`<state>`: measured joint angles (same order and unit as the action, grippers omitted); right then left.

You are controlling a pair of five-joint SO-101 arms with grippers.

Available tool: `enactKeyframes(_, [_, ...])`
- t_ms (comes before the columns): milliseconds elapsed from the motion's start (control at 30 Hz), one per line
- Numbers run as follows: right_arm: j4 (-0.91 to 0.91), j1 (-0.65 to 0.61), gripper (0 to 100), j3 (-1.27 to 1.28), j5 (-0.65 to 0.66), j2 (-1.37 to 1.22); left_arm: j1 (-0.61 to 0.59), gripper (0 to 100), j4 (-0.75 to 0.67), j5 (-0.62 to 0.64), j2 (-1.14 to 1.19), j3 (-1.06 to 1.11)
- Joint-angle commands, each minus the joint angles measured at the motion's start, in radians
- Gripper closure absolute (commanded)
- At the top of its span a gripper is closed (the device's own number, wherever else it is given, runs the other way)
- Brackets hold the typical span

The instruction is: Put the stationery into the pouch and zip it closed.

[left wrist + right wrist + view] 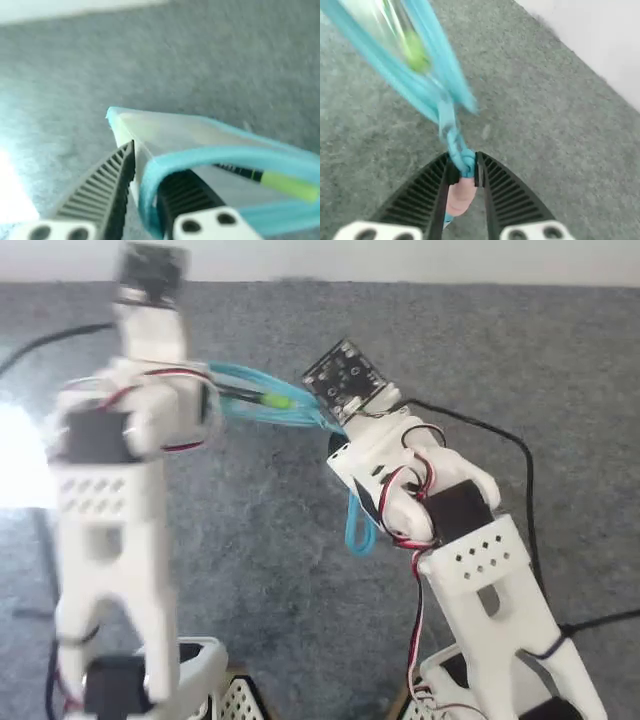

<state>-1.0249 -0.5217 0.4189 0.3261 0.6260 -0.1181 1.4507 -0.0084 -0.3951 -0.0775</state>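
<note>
A clear pouch (265, 400) with teal trim hangs in the air between the two arms. Inside it lies a pen with a green part (275, 399). My left gripper (145, 180) is shut on the pouch's (200, 135) teal-edged end, and the green pen part (287, 185) shows through the plastic. My right gripper (462, 170) is shut on the teal zip cord (451, 135) at the pouch's (395, 45) other end, with a pink piece (460, 195) between its fingers. A teal strap loop (358, 525) dangles below the right arm.
Grey carpet-like cloth (280, 570) covers the table under both arms. Black cables (500, 440) run along the right side. A pale wall (600, 40) borders the table's far edge.
</note>
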Motion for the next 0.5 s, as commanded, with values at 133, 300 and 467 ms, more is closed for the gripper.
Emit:
enactKeyframes(133, [0.045, -0.002, 99.0, 0.075, -0.008, 0.058, 0.068, 99, -0.293, -0.071, 0.081, 0.550])
enactKeyframes(300, [0.045, 0.001, 98.9, 0.071, -0.006, 0.064, 0.040, 99, -0.150, -0.071, 0.098, 0.340])
enactKeyframes(467, [0.044, 0.002, 98.9, 0.072, -0.006, 0.064, -0.023, 99, -0.025, -0.031, -0.011, 0.073])
